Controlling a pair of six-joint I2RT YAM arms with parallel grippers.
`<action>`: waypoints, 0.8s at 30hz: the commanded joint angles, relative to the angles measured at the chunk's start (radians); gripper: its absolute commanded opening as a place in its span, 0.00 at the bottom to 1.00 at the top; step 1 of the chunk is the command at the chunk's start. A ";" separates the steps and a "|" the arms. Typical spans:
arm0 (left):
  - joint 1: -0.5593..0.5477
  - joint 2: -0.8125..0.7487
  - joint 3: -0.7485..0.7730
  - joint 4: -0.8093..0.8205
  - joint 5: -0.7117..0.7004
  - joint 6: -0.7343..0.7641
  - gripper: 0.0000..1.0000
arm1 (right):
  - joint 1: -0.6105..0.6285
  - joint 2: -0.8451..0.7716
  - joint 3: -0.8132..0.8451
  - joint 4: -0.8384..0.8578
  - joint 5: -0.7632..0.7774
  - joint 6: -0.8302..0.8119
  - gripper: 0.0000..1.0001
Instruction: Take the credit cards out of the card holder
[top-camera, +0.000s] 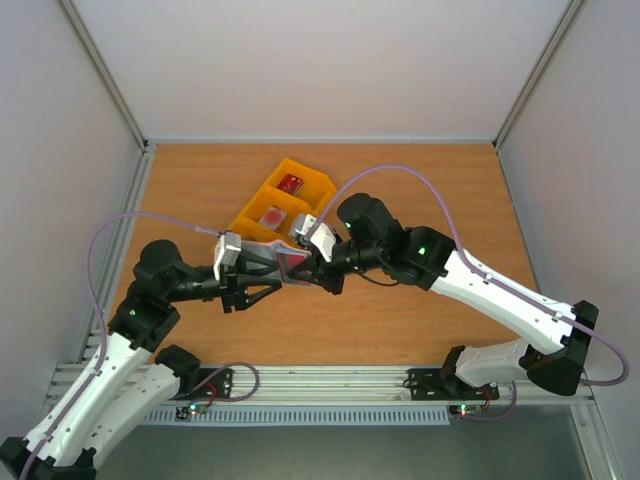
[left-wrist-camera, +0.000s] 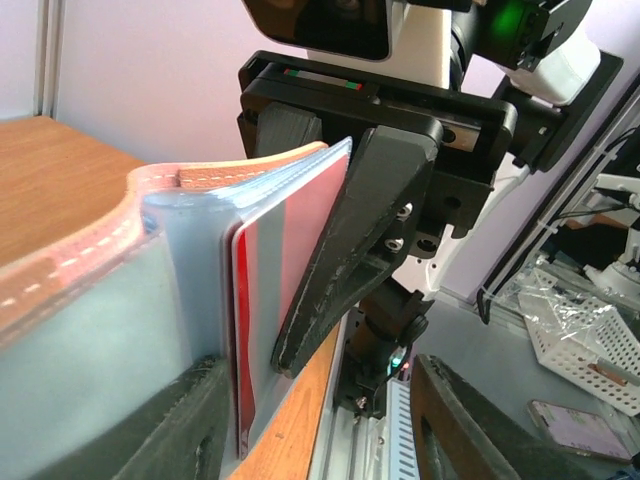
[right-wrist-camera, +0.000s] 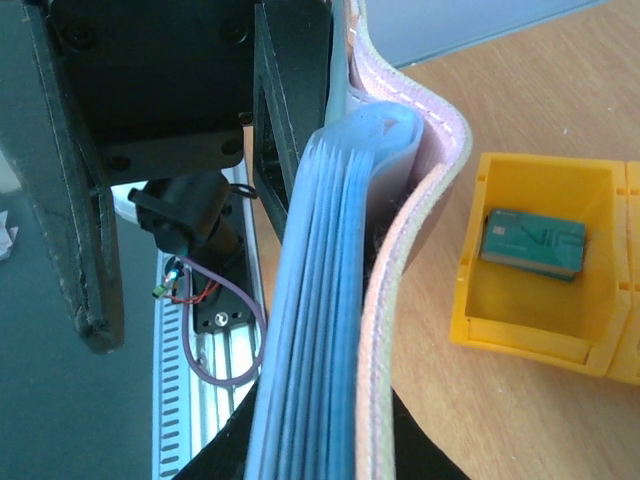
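Card holder (left-wrist-camera: 150, 300): up off the table (top-camera: 420, 180), hanging in mid-air between the two arms. It is spread open, with the pale blue-grey pockets facing the left wrist camera and the stitched taupe skin curling round the outside.
Right gripper (top-camera: 308, 262): pinched narrow on the holder's far edge. One black finger lies flat across the inner panel and the other backs it from behind.
Left gripper (left-wrist-camera: 320, 375): jaws wide, nothing pinched. The holder's near edge sits between them, hard up beside one finger, with the other finger well clear.
Red-faced card (left-wrist-camera: 290, 260): tucked in the holder's clear pocket, a pale stripe down it, right under the right gripper's front finger.
Teal card (right-wrist-camera: 530, 243): lying flat in a compartment of the yellow tray (right-wrist-camera: 520, 345).
Dark red card (top-camera: 291, 183): in the tray's far compartment.
Whitish-pink card (top-camera: 273, 217): in the compartment next to the dark red one, red blotch showing.
Tray position: on the table just beyond the meeting grippers, set on a diagonal.
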 joint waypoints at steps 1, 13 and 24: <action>-0.006 0.015 0.006 0.208 0.023 0.077 0.45 | 0.114 0.038 0.035 0.104 -0.251 -0.073 0.01; -0.016 0.004 0.011 0.191 0.150 0.146 0.33 | 0.114 0.045 0.032 0.106 -0.277 -0.103 0.01; -0.019 -0.050 0.028 0.216 -0.028 0.279 0.43 | 0.132 0.066 0.028 0.132 -0.224 -0.112 0.01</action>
